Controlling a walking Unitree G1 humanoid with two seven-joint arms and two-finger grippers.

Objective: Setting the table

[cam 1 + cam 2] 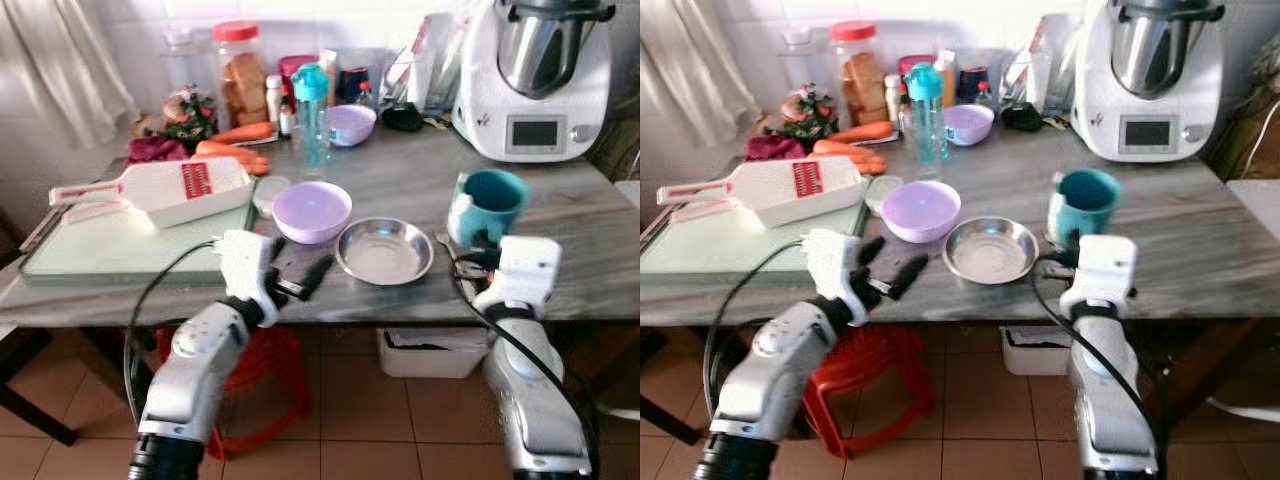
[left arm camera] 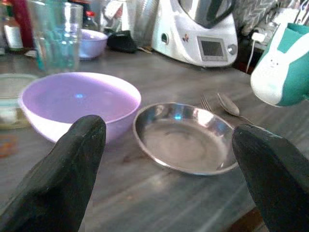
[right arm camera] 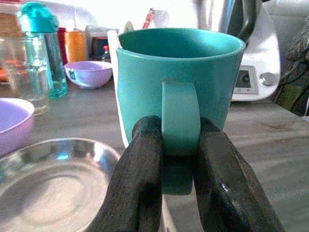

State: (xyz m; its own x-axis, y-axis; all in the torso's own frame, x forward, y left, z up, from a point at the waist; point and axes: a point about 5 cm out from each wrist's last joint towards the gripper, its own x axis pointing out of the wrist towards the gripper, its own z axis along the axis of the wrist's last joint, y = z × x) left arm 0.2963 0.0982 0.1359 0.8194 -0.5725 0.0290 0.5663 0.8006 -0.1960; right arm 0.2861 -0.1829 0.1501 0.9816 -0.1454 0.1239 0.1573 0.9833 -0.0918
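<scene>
Two grippers were at the near edge of the grey table (image 1: 590,215). The right gripper (image 3: 177,159) was clamped on the handle of the teal mug (image 1: 490,205), one finger on each side of it. The mug sat upright at right-centre of the left eye frame, directly above the white wrist block, with the right arm rising from the bottom right. The right wrist view showed the pinch clearly; the head views hid the fingers behind the wrist.

The left gripper (image 1: 298,272) was spread open and held nothing, hovering well above the table edge at centre-left of the frame, just below the lilac bowl (image 1: 312,210). The left arm came up from the bottom left, forearm angled toward frame centre. The steel dish (image 1: 384,251) lay between the two grippers, just right of the lilac bowl, near the mug.

The left wrist view showed a fork and spoon (image 2: 227,104) lying behind the dish, near the mug's white bunny-face side. In the head views they were hard to make out.

At upper right stood a white food processor (image 1: 535,75). A teal bottle (image 1: 310,115) and a second lilac bowl (image 1: 350,124) stood at top centre. A white grater (image 1: 165,188) lay on a cutting board (image 1: 110,245) at left.
</scene>
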